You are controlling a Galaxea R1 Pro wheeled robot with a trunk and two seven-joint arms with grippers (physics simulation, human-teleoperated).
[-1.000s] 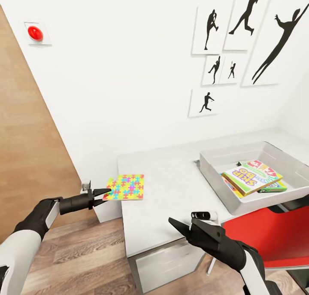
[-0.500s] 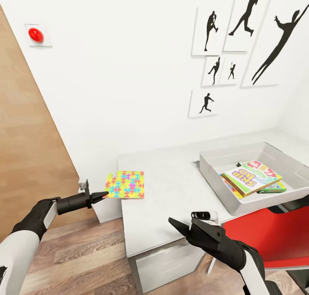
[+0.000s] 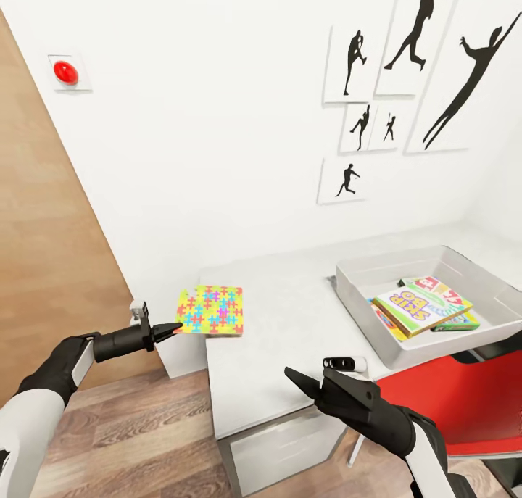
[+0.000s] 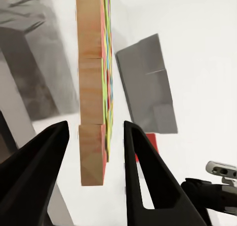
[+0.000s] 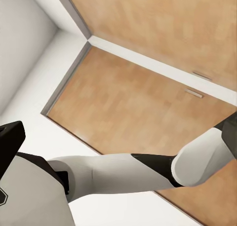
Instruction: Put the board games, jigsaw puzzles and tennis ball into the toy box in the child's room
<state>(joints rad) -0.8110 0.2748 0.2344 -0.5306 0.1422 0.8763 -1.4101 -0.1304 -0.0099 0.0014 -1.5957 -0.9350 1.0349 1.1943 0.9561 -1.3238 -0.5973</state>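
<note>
A multicoloured jigsaw puzzle [image 3: 210, 311] lies at the white table's [image 3: 290, 324] left end and sticks out past its edge. My left gripper [image 3: 171, 329] comes in from the left, open around that overhanging edge. In the left wrist view the puzzle [image 4: 93, 112] is seen edge-on between the two black fingers [image 4: 143, 167]. The grey toy box [image 3: 362, 306] stands at the table's right end with board games [image 3: 424, 304] stacked inside. My right gripper [image 3: 301, 380] hovers open and empty at the table's near edge.
A red chair [image 3: 449, 404] is tucked in below the toy box on the right. A wooden door [image 3: 51, 251] fills the left wall, with a red button [image 3: 65, 72] to the right of it. Wood floor runs under my left arm.
My left gripper's fingers are still apart around the puzzle's overhanging edge. The head camera has shifted slightly. The right arm has not moved.
</note>
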